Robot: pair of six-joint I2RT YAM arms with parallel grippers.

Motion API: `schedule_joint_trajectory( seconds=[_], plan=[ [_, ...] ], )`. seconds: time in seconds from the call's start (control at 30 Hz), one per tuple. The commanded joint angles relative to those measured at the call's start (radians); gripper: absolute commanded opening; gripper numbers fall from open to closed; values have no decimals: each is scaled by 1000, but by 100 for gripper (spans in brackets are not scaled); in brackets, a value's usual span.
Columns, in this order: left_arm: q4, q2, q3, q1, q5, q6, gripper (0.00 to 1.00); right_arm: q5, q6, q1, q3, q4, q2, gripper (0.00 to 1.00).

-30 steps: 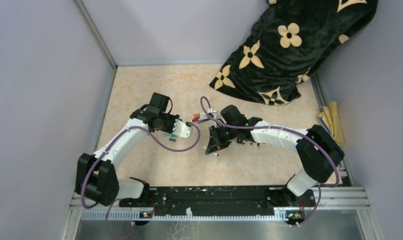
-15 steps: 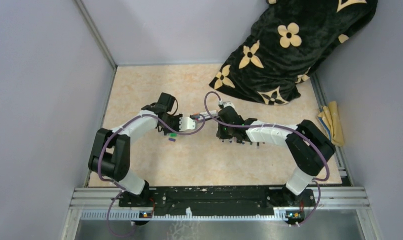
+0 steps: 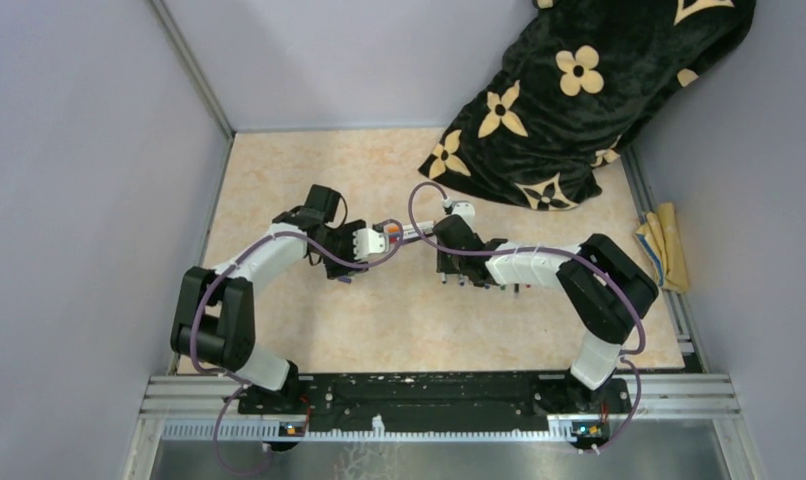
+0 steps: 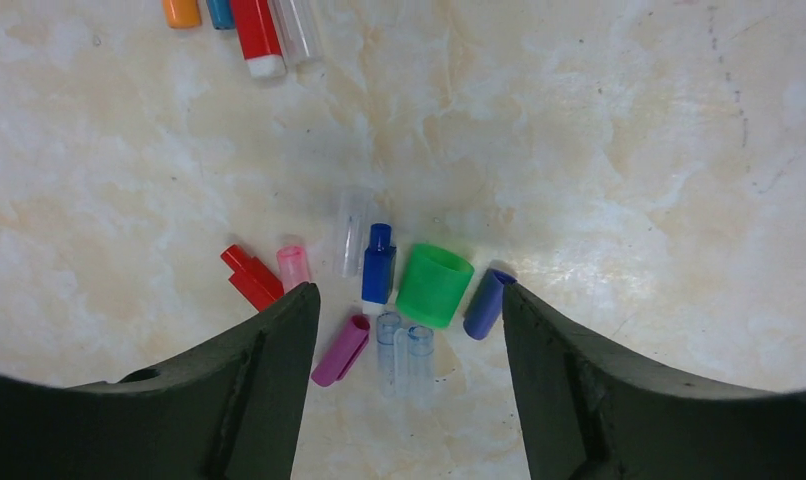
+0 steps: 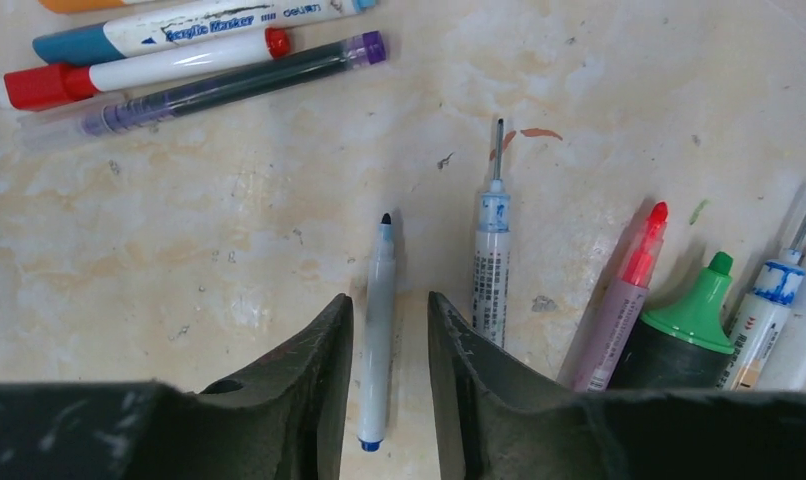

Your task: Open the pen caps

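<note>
Left gripper (image 4: 407, 295): my jaws spread wide over the shed pen caps (image 4: 434, 285), piled apart from the pens.
Right gripper (image 5: 389, 300): my jaws barely parted, straddling 1 uncapped pen (image 5: 381, 270), not pinching.
Capped pens (image 5: 179, 45): waiting beyond.

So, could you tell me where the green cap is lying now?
In the left wrist view, the green cap lies on the table between the left gripper's open fingers, flanked by a dark blue cap and a violet cap.

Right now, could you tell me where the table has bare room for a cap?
Bare tabletop lies far left, between the left arm and the back wall, and in the near strip before the base rail. Crowded: the pen caps mid-table, the pens right of them, the flowered cloth far right.
</note>
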Motion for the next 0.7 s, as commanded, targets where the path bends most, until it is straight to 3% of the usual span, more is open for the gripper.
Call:
schedule_joint_trajectory(
  seconds=[0.0, 0.23, 0.47, 0.5, 0.53, 0.67],
  plan=[
    [-66, -42, 42, 16, 91, -21, 74, 65, 2, -6, -27, -19, 10, 34],
    [-157, -60, 117, 74, 197, -65, 78, 88, -13, -25, -76, -26, -63, 27],
    [-236, -49, 184, 156, 299, -139, 82, 60, -68, -31, -48, -37, -159, 27],
    [-246, -49, 199, 174, 319, -156, 86, 35, -97, -32, -36, -21, -172, 27],
    [-255, -50, 212, 190, 338, -176, 98, -8, -133, -37, -17, 1, -176, 27],
    [-273, -57, 271, 238, 393, -268, 99, -211, -346, -44, 112, 30, -105, 35]
  ],
)
